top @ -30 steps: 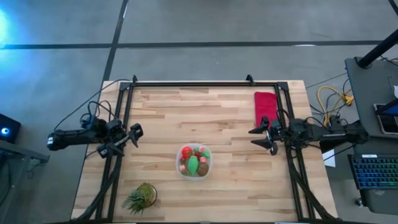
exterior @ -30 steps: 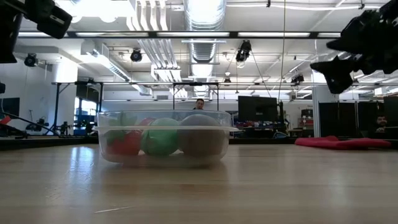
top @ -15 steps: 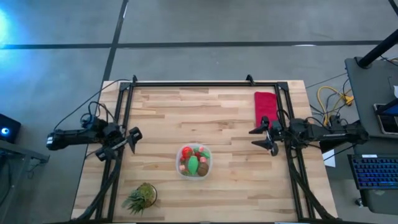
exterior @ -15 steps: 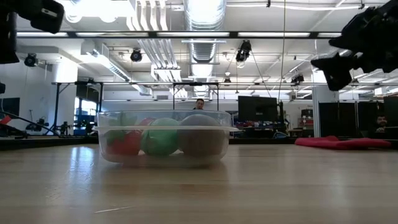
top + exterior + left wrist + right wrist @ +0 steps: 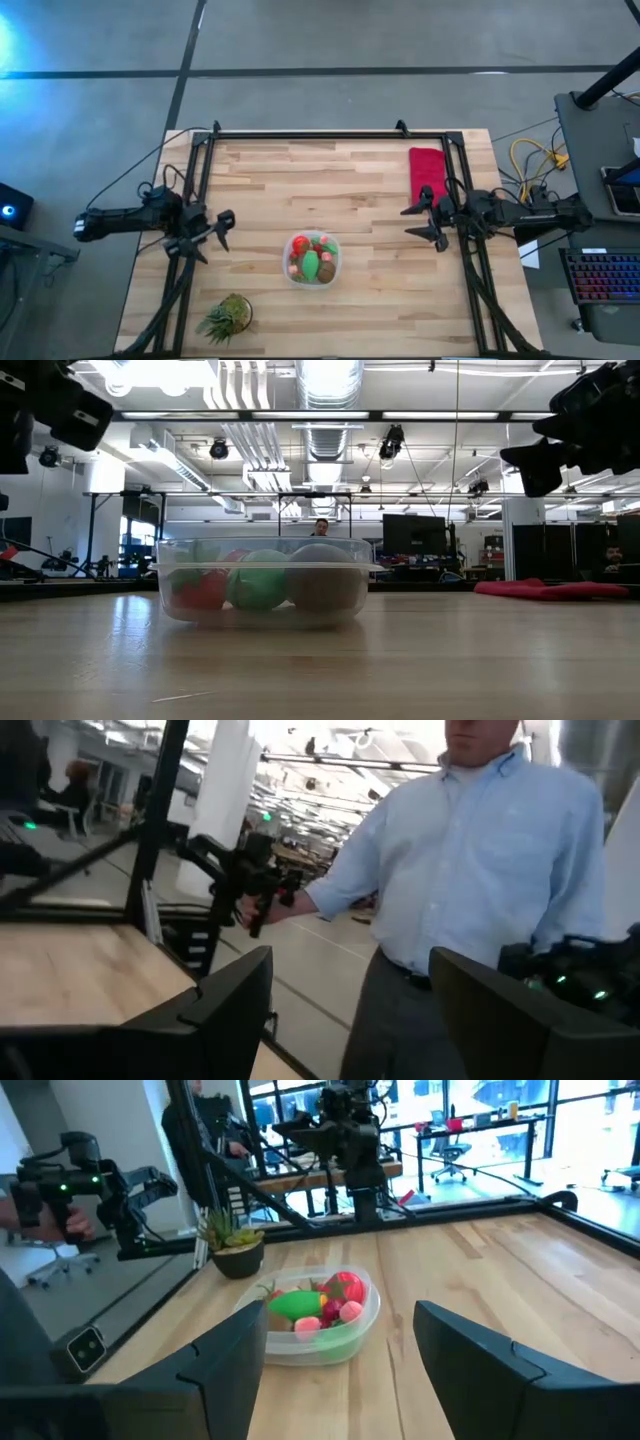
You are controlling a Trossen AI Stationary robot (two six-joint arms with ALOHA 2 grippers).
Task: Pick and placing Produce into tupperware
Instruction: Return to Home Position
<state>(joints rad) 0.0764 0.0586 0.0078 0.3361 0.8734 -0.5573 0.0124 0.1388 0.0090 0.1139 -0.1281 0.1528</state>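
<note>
The clear tupperware point(image 5: 312, 259) stands on the table's middle, toward the near edge. Produce lies inside it: a green piece point(image 5: 258, 580), a brown piece point(image 5: 322, 581), red pieces point(image 5: 200, 589) and a red tomato point(image 5: 343, 1288). My left gripper point(image 5: 215, 236) hovers open above the table's left side, apart from the tupperware. My right gripper point(image 5: 418, 226) hovers open above the right side, its fingers pointing toward the tupperware point(image 5: 312, 1316). Neither gripper holds anything.
A spiky potted plant point(image 5: 228, 315) stands near the near left corner. A flat red cloth point(image 5: 427, 172) lies at the far right. A black frame point(image 5: 320, 133) runs along the table's edges. A person in a light blue shirt point(image 5: 470, 860) stands at the table's near side.
My left gripper has shifted a little toward the near edge and turned somewhat, staying open. The tupperware and its produce have kept still.
</note>
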